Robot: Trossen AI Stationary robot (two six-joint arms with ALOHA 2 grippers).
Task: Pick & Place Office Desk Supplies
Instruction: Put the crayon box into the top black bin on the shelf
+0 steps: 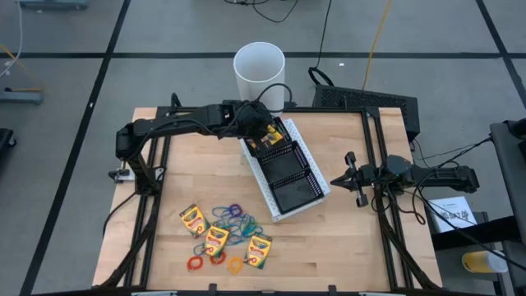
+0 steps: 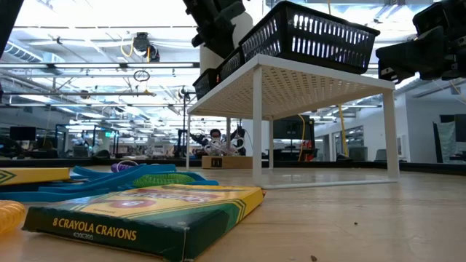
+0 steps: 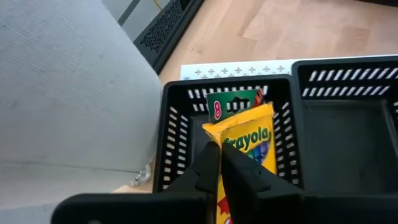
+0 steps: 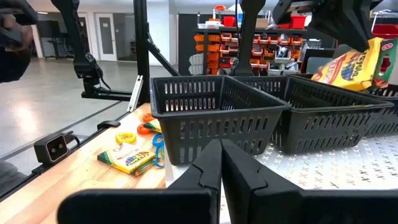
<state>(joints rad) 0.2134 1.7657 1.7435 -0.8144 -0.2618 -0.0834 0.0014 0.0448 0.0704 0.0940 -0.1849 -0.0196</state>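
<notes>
High view: the left pincer (image 1: 265, 131) is seen over the far end basket of a row of three separate black perforated plastic baskets, which is carried slantwise on a white perforated metal riser shelf (image 1: 279, 213) on the pale wooden slatted tabletop (image 1: 345, 238). In the left wrist view the dark fingers (image 3: 208, 169) are pressed nearly together on the lower edge of a flat yellow-and-green cardboard crayon box (image 3: 249, 146), which is held tilted above that basket beside a second box showing a green end flap (image 3: 233, 104). A tall white matte cylindrical cup (image 1: 260, 72) is placed just beyond the row's far end.

The right pincer (image 1: 352, 177) is held level at the right side of the shelf, near the baskets but apart from them, its fingers pressed together with nothing between them.

Three more yellow-and-green crayon boxes (image 1: 215, 239) are laid flat on the near left part of the tabletop, well apart from the baskets. Among them thin rubber-band loops (image 1: 232, 217) in blue, green, purple, red and orange are scattered, some overlapping, some touching the boxes.
</notes>
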